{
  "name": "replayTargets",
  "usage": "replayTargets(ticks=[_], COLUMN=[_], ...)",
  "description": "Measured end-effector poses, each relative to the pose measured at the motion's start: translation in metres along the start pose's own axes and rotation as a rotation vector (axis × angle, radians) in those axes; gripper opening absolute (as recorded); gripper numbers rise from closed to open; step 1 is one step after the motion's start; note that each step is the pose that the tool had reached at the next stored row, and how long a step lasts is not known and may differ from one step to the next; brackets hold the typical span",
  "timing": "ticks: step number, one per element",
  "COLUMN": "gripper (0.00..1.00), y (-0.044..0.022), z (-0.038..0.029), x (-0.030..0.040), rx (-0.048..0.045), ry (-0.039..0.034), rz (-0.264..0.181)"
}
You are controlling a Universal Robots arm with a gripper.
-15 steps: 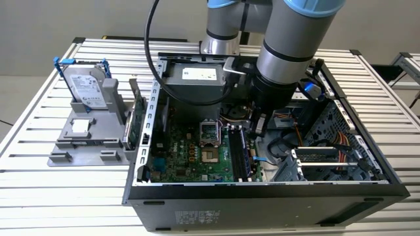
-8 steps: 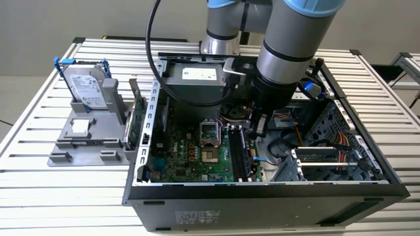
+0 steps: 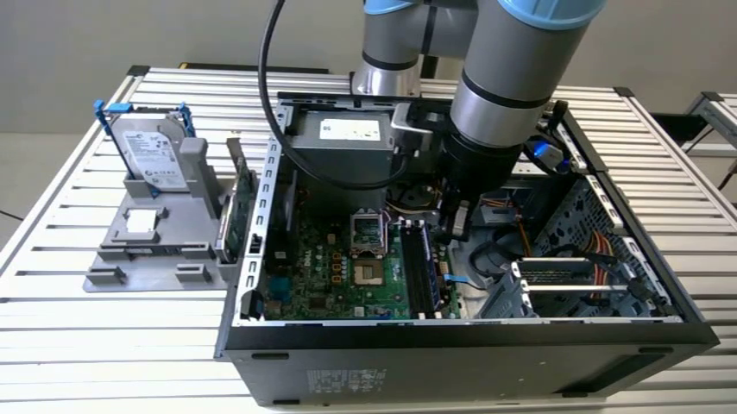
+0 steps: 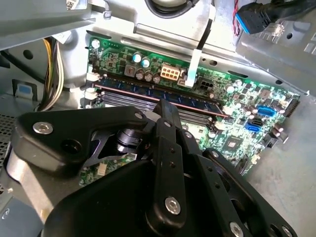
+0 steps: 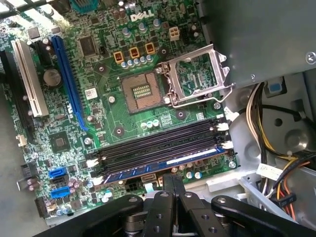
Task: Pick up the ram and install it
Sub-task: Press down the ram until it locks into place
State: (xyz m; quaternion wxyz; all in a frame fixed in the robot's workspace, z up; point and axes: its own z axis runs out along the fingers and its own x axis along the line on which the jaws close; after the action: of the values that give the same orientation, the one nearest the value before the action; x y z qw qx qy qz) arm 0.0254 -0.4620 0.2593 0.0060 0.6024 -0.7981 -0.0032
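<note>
Exterior view: the arm [image 3: 495,95] reaches down into the open case [image 3: 461,341], its gripper [image 3: 453,226] low over the motherboard [image 3: 334,276], right above the memory slots [image 3: 417,272].
Ram: the ram [image 5: 163,168] is sitting in a slot, the one nearest the gripper in the first wrist view, a dark blue stick with a pale label, lying flat along the row with the empty black slots just beside it. In the second wrist view the same stick [image 4: 158,96] runs across the board just beyond the fingertips.
Gripper: in both wrist views the fingers [image 5: 173,190] are drawn together into one narrow point, closed with nothing between them. The tip hangs right over the stick's edge; whether it touches, the pictures do not settle.
Board: the CPU socket [image 5: 143,91] lies bare, its metal frame [image 5: 197,74] swung open next to it.
Outside the case: on the exterior view's left, a grey rack [image 3: 155,233] stands on the slatted table [image 3: 69,310], holding a hard drive [image 3: 150,151] upright and a green card [image 3: 242,216] against the case wall.
</note>
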Motion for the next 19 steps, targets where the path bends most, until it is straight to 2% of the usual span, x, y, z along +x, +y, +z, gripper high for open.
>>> replayTargets(ticks=[19], gripper=[0.00], y=[0.0005], z=[0.0000], x=[0.0001], rx=[0.0016], ry=[0.0047], rz=[-0.094])
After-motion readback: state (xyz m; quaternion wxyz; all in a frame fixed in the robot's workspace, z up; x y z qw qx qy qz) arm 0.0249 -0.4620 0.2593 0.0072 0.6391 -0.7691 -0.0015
